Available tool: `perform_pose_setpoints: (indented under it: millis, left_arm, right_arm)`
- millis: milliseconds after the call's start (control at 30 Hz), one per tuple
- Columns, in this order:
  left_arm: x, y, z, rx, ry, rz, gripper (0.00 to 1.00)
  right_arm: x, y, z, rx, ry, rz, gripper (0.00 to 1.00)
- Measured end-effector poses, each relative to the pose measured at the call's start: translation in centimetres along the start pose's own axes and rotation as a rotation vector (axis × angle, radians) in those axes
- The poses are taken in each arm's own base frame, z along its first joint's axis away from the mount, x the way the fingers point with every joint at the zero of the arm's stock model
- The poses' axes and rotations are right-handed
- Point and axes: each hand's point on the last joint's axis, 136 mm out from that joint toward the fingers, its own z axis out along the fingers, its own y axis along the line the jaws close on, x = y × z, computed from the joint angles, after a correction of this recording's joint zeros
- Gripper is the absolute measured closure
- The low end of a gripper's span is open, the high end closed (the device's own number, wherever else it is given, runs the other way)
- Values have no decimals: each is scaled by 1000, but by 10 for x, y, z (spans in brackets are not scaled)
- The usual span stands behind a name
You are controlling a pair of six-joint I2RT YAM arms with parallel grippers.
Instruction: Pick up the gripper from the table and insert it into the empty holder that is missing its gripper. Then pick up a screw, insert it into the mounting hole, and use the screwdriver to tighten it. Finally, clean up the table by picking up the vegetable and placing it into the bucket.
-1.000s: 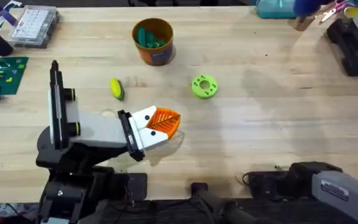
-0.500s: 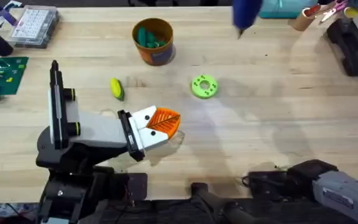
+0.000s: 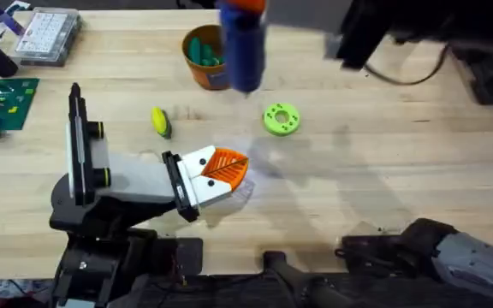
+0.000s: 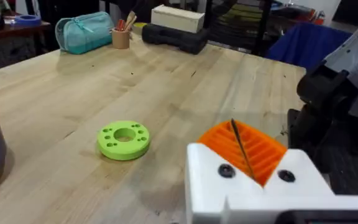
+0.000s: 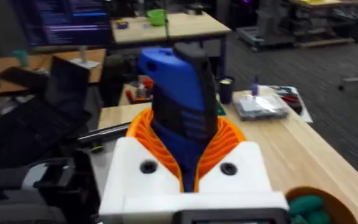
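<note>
right gripper [image 5: 188, 155] clamped on the blue screwdriver [image 3: 243, 47], up beside the bucket [image 3: 204, 51]. left gripper [image 3: 229, 171] closed, empty (vegetable [image 3: 161, 121] near it on the table).

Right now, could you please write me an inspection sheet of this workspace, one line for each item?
Surface: wooden table, no spills seen.
Job's things: screwdriver held in the air, clamped in the right gripper; vegetable lying on the table; bucket upright, green pieces inside.
Clutter: green ring, clear compartment box, green board.
Grippers: left gripper low over the table, shut, empty.
Cables: one dark cable at far right.
Surroundings: teal pouch, pencil cup.
</note>
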Motion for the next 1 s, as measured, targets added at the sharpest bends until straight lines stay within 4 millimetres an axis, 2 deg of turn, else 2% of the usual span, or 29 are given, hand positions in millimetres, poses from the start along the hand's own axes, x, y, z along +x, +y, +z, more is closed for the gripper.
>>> perform_pose_setpoints:
  millis: [233, 367, 633, 1000]
  left_arm:
    - [0, 0, 0, 0, 0, 0, 988]
    - [0, 0, 0, 0, 0, 0, 988]
    - [0, 0, 0, 0, 0, 0, 988]
    - [0, 0, 0, 0, 0, 0, 988]
  right_arm:
    - [5, 43, 15, -152, -59, -17, 931]
    - [8, 55, 23, -202, -65, -10, 930]
    - [22, 66, 41, -256, -46, 10, 931]
    - [46, 57, 55, -256, 4, 56, 932]
